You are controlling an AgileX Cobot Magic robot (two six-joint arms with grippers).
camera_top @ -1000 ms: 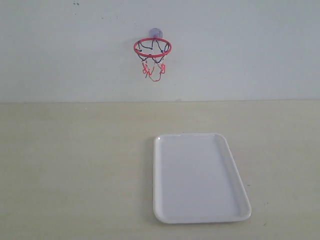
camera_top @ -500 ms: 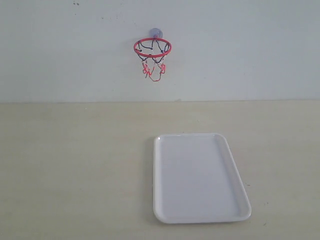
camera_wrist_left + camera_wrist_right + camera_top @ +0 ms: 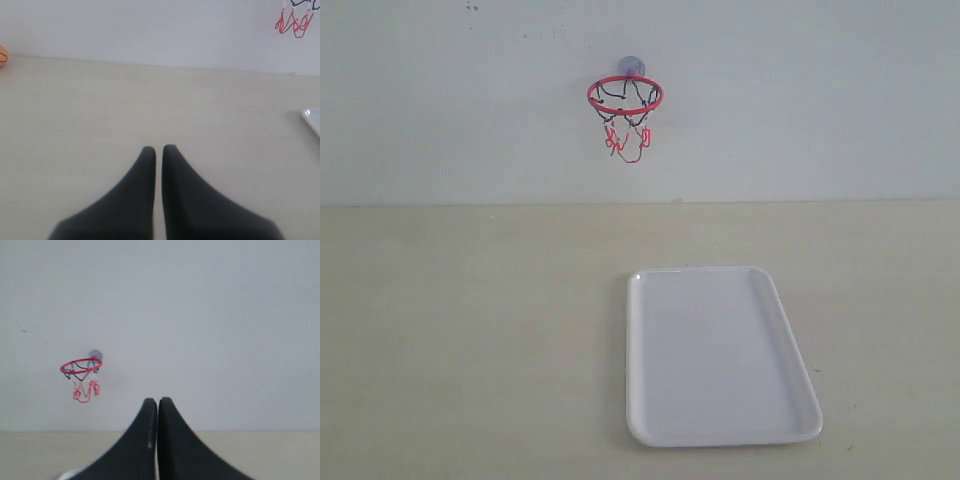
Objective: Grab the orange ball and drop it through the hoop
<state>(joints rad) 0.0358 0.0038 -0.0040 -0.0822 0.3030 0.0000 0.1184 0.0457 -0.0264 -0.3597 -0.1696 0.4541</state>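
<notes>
The hoop [image 3: 625, 96] hangs on the white wall by its bluish suction cup, with a red rim and a black-and-red net. It also shows as the hoop [image 3: 80, 367] in the right wrist view, and only the net's lower part [image 3: 292, 22] shows in the left wrist view. The orange ball [image 3: 2, 55] lies by the wall at the very edge of the left wrist view; the exterior view does not show it. My left gripper [image 3: 158, 148] is shut and empty above the bare tabletop. My right gripper [image 3: 158, 401] is shut and empty, facing the wall.
A white rectangular tray [image 3: 720, 430] lies on the beige table right of centre, below the hoop; its corner [image 3: 312, 117] shows in the left wrist view. Neither arm appears in the exterior view.
</notes>
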